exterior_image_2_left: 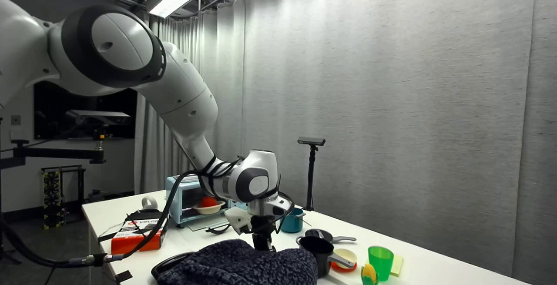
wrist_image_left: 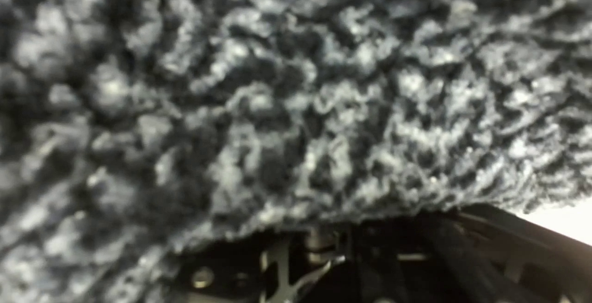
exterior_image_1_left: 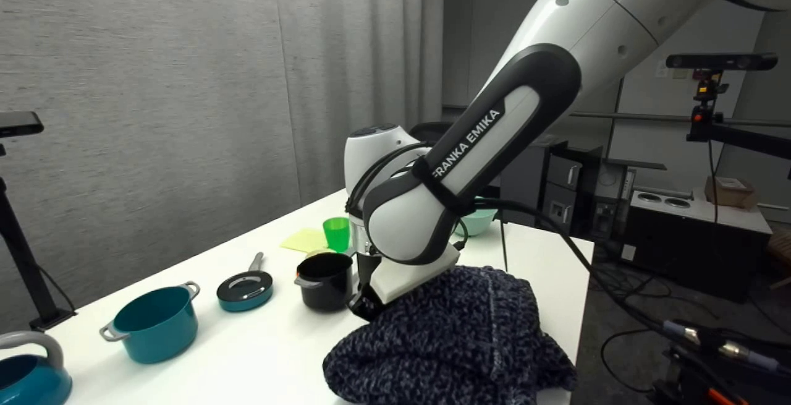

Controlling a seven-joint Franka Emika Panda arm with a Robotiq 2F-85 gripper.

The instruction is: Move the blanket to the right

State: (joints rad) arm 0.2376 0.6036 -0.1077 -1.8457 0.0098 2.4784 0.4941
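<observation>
Apparently the tool (exterior_image_1_left: 367, 306) touches the dark blanket (exterior_image_1_left: 445, 340), its spread hidden.

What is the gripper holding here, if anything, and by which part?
Cannot be told: the gripper is down at the side of the blanket, which hides the jaw tips in the wrist view.

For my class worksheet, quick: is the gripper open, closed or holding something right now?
Gripper: closed, but whether on anything cannot be told; the blanket fills most of the wrist view and hides the grip.
</observation>
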